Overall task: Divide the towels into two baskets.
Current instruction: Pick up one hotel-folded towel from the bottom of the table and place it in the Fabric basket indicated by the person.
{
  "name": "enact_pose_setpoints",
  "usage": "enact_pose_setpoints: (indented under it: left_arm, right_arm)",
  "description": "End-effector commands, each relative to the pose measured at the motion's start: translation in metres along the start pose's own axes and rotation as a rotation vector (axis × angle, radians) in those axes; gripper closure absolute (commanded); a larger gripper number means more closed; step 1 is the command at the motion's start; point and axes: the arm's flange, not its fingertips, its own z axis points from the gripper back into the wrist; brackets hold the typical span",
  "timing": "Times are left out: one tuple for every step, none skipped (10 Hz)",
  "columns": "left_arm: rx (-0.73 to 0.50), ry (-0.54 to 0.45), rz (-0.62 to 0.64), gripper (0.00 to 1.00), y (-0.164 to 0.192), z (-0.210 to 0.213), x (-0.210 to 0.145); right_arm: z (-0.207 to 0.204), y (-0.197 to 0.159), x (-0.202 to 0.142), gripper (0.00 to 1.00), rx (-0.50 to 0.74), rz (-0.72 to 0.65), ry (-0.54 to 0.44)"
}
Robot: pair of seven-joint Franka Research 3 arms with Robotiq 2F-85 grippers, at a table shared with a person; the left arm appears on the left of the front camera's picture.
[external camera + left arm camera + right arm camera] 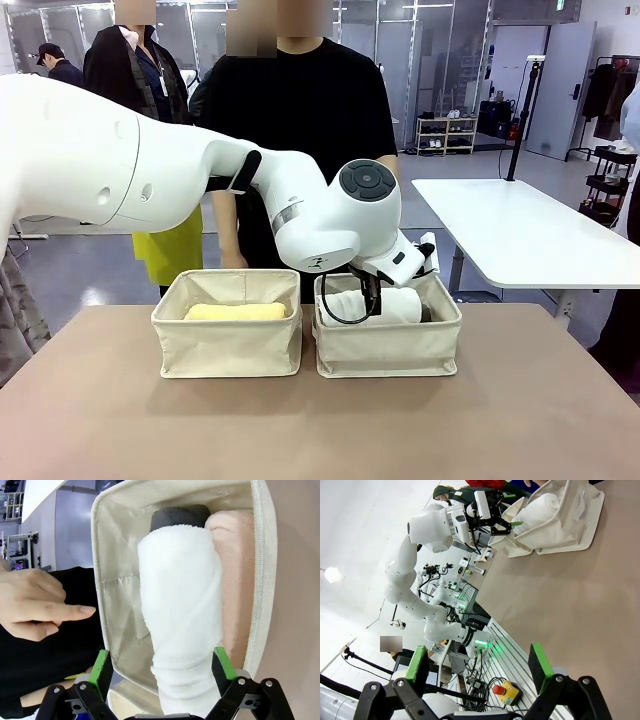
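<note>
Left gripper [162,669] is spread wide astride the white towel [180,615], nothing clamped. That towel lies in the right basket [388,340] atop the grey [180,516] and pink [237,575] rolls; the yellow towel [236,312] sits in the left basket [227,345]. Fingers should be lowered to mid-roll before closing, clear of the basket wall. Right gripper [479,666] is open, idle over the table's near edge.

Cream canvas baskets on a tan table

Left basket [227,345] holds a pale yellow towel [236,312]; beside it, the right basket [261,580] holds white [180,615], cream-pink [237,575] and dark grey [179,516] towels (plain, no patterns); table [320,430] tan.
</note>
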Motion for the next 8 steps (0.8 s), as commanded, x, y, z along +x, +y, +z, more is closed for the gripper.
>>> enact_pose_setpoints:
  left_arm:
    - [0.001,0.000,-0.002,0.00,0.0003,0.0008,0.0000]
    - [0.001,0.000,-0.002,0.00,0.0003,0.0008,0.0000]
    - [0.001,0.000,-0.002,0.00,0.0003,0.0008,0.0000]
    - [0.001,0.000,-0.002,0.00,0.0003,0.0008,0.0000]
    - [0.001,0.000,-0.002,0.00,0.0003,0.0008,0.0000]
    - [0.001,0.000,-0.002,0.00,0.0003,0.0008,0.0000]
    - [0.001,0.000,-0.002,0.00,0.0003,0.0008,0.0000]
    - [0.001,0.000,-0.002,0.00,0.0003,0.0008,0.0000]
  right_arm:
    - [0.0005,0.0054,-0.0016,0.00,0.004,-0.003,-0.003]
    - [0.0005,0.0054,-0.0016,0.00,0.004,-0.003,-0.003]
    - [0.0005,0.0054,-0.0016,0.00,0.004,-0.003,-0.003]
    - [0.0005,0.0054,-0.0016,0.00,0.004,-0.003,-0.003]
    - [0.0005,0.0054,-0.0016,0.00,0.004,-0.003,-0.003]
    - [0.0005,0.0054,-0.0016,0.00,0.004,-0.003,-0.003]
    - [0.0005,0.0054,-0.0016,0.00,0.004,-0.003,-0.003]
    - [0.0005,0.0054,-0.0016,0.00,0.004,-0.003,-0.003]
